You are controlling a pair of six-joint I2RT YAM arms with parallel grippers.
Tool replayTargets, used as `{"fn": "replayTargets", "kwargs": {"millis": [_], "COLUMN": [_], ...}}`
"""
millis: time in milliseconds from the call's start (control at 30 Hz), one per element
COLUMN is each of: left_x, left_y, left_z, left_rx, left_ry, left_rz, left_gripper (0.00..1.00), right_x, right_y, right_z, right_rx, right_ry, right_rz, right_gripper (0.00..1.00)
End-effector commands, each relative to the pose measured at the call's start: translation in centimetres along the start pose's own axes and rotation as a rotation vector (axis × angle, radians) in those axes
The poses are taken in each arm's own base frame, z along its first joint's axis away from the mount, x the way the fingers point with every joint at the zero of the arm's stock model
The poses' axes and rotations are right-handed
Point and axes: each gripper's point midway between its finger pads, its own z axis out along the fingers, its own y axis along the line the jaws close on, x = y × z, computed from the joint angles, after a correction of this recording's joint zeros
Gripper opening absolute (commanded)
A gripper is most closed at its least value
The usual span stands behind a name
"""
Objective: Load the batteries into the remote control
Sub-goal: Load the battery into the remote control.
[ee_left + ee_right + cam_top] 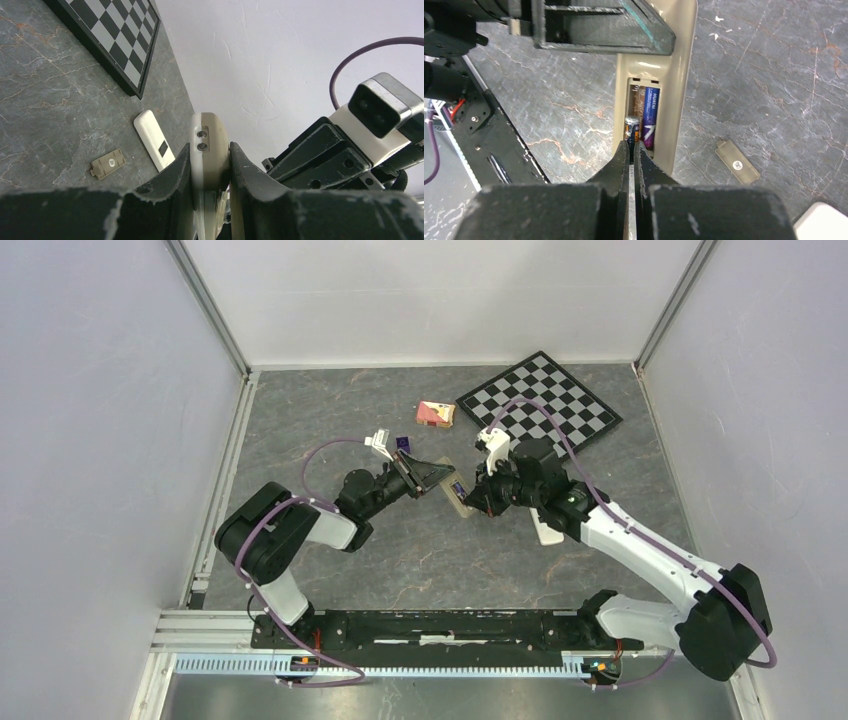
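Observation:
My left gripper (210, 146) is shut on the olive-tan remote control (212, 125), gripping its front and back faces and holding it off the table. The remote control (679, 75) shows its open battery bay in the right wrist view. One of the batteries (651, 115) lies flat in the bay's right slot. A second one (632, 127) sits tilted in the left slot, its metal end raised. My right gripper (632, 146) is shut, its tips against that raised end. From above, the left gripper (420, 478) and the right gripper (478, 498) meet at the remote control (452, 490).
The tan battery cover (737, 161) lies loose on the table beside a white remote (154, 140). A chessboard (540, 400) lies at the back right, with a small pink box (436, 415) to its left. A small dark-blue item (404, 443) rests by a white object (380, 443).

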Motion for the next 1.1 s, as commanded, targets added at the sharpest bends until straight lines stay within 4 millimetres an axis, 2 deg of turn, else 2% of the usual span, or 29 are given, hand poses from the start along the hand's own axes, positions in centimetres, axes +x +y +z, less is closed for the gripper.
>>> {"fn": "replayTargets", "kwargs": {"millis": [0, 433, 600, 667, 767, 967, 1067], "left_x": [-1.4, -1.5, -1.6, -1.8, -2.0, -2.4, -2.8], "left_y": [-3.2, -3.5, -3.3, -3.4, -3.6, -4.1, -4.6], "left_z": [0.5, 0.5, 0.6, 0.5, 0.5, 0.4, 0.2], "left_rx": [0.086, 0.101, 0.091, 0.093, 0.096, 0.096, 0.101], "left_ry": [-0.049, -0.054, -0.061, -0.069, -0.078, -0.097, -0.11], "left_rz": [-0.016, -0.06, -0.071, -0.082, -0.089, -0.127, -0.173], "left_gripper": [0.02, 0.02, 0.02, 0.02, 0.02, 0.02, 0.02], "right_x": [-2.2, -2.2, -2.5, -3.0, -3.7, -6.1, -7.1], "right_y": [-0.4, -0.1, 0.3, 0.7, 1.2, 1.8, 2.0], "right_z": [-0.2, 1.0, 1.1, 0.9, 0.5, -1.2, -2.2], "right_rx": [0.036, -0.001, -0.015, -0.03, -0.046, -0.053, -0.053], "right_ry": [-0.048, -0.04, -0.062, -0.076, -0.099, -0.206, -0.286], "right_rz": [-0.053, -0.038, -0.002, 0.006, 0.015, 0.06, 0.1], "right_gripper": [0.01, 0.08, 0.21, 0.32, 0.43, 0.55, 0.66]}}
